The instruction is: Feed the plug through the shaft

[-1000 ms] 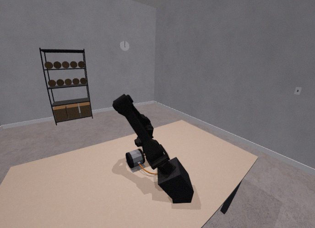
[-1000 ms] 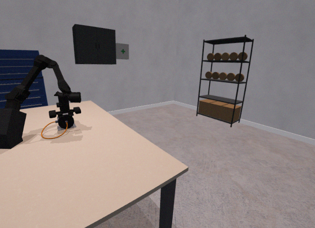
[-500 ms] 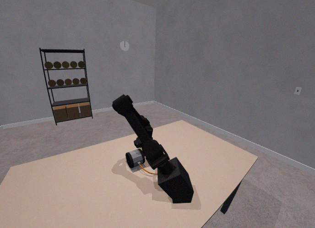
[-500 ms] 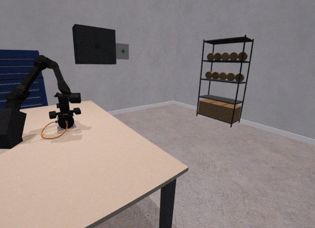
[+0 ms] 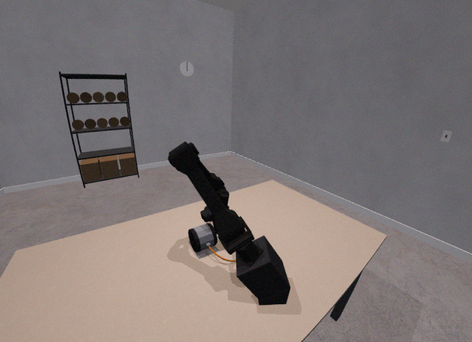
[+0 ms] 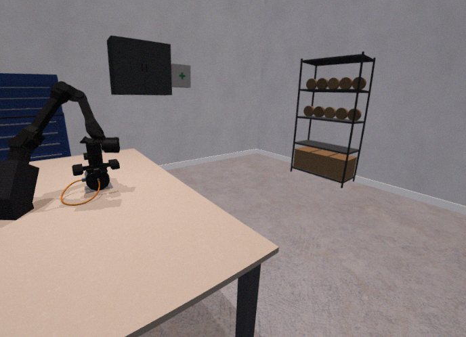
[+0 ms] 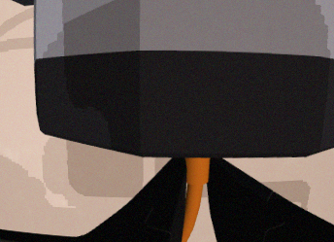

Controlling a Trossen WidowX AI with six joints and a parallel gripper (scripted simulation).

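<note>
Gripper [image 7: 194, 209] clamps cable [image 7: 194, 190] at motor [image 7: 182, 47] end; table [image 6: 180, 228] edges well apart.

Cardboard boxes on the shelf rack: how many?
3, side by side on the bottom level of the shelf rack: left, middle, right. Any behind them would be hidden.

Matte black arm [image 5: 213, 193] of blocky jointed links on a black box-shaped base [image 5: 267, 273]; two black wedge-shaped fingers
</note>
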